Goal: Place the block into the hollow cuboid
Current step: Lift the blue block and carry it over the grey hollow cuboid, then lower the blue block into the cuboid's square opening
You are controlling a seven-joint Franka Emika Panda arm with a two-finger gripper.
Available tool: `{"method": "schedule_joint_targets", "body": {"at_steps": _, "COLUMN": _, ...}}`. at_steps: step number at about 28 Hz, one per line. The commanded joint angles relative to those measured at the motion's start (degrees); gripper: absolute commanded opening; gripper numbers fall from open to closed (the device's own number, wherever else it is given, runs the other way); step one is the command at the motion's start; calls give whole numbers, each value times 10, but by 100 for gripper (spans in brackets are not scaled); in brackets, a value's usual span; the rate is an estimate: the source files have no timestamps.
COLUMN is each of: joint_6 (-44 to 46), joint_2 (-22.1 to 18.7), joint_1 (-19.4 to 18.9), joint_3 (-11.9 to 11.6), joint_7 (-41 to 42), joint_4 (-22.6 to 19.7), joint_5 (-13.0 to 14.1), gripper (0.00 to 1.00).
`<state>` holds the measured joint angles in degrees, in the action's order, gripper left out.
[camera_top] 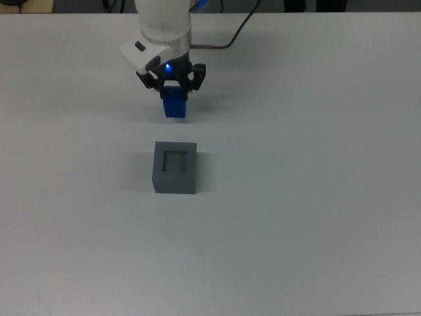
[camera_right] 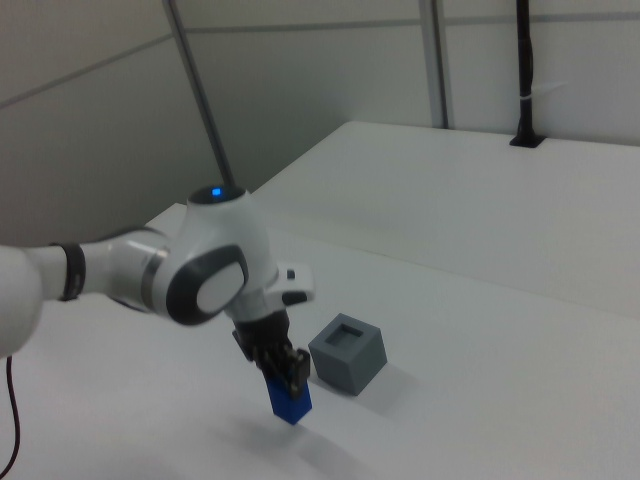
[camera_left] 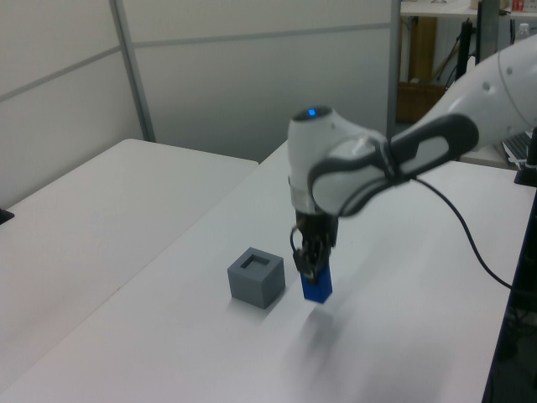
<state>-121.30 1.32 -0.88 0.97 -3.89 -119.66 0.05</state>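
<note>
The fingers [camera_top: 173,89] are clenched on the block [camera_top: 175,105]. The block is blue and small. It hangs in the air, off the bench [camera_top: 316,197]. In the left view you can see a gap under the block [camera_left: 316,284], with a faint shadow on the bench below it. In the right view the block [camera_right: 290,398] also floats over the bench, tipped a little.

The fingers grip the block near its top, one on each side. In the top view they are black and point down from the white arm [camera_top: 163,26]. A small blue light glows on the arm just above them.

The box [camera_top: 175,167] is grey. It sits flat on the bench. It has a square hole in its top, and nothing shows inside the hole. In the top view the box is below the block, and the two are apart. In the left view the box [camera_left: 256,276] is just beside the block, on the left view's left. In the right view the box [camera_right: 347,353] is on the right view's right of the block.

A black cable [camera_left: 470,235] runs from the arm across the bench in the left view. The bench is white. A second white bench [camera_left: 101,201] stands beside it.
</note>
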Motion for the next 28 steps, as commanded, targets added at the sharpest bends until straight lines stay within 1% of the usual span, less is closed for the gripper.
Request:
{"method": "schedule_joint_targets", "body": {"at_steps": 1, "joint_6": 47, "joint_2": 3, "joint_1": 0, "joint_3": -4, "joint_7": -9, "joint_4": 76, "joint_5": 8, "gripper": 5}}
{"method": "schedule_joint_targets", "body": {"at_steps": 4, "joint_6": 45, "joint_2": 24, "joint_1": 5, "joint_3": -4, "joint_7": -9, "joint_4": 121, "joint_5": 8, "gripper": 5}}
{"method": "schedule_joint_targets", "body": {"at_steps": 6, "joint_6": 44, "joint_2": 47, "joint_1": 7, "joint_3": -4, "joint_7": -9, "joint_4": 158, "joint_5": 7, "gripper": 6}}
{"method": "schedule_joint_targets", "body": {"at_steps": 7, "joint_6": 42, "joint_2": 74, "joint_1": 7, "joint_3": -4, "joint_7": -9, "joint_4": 192, "joint_5": 7, "gripper": 7}}
{"method": "schedule_joint_targets", "body": {"at_steps": 11, "joint_6": 40, "joint_2": 120, "joint_1": 11, "joint_3": -4, "joint_7": -6, "joint_4": 245, "joint_5": 2, "gripper": 10}}
{"method": "schedule_joint_targets", "body": {"at_steps": 12, "joint_6": 38, "joint_2": 131, "joint_1": 12, "joint_3": -4, "joint_7": -1, "joint_4": 253, "joint_5": 2, "gripper": 11}}
{"method": "schedule_joint_targets", "body": {"at_steps": 13, "joint_6": 28, "joint_2": 150, "joint_1": 13, "joint_3": -2, "joint_7": 18, "joint_4": 268, "joint_5": 0, "gripper": 11}}
{"method": "schedule_joint_targets", "body": {"at_steps": 15, "joint_6": 18, "joint_2": 165, "joint_1": 12, "joint_3": 1, "joint_7": 42, "joint_4": 280, "joint_5": -1, "gripper": 13}}
{"method": "schedule_joint_targets", "body": {"at_steps": 18, "joint_6": 5, "joint_2": 180, "joint_1": 11, "joint_3": 1, "joint_7": 70, "joint_4": 283, "joint_5": 0, "gripper": 15}}
{"method": "schedule_joint_targets", "body": {"at_steps": 28, "joint_6": 5, "joint_2": 179, "joint_1": 3, "joint_3": 4, "joint_7": 62, "joint_4": 278, "joint_5": 4, "gripper": 15}}
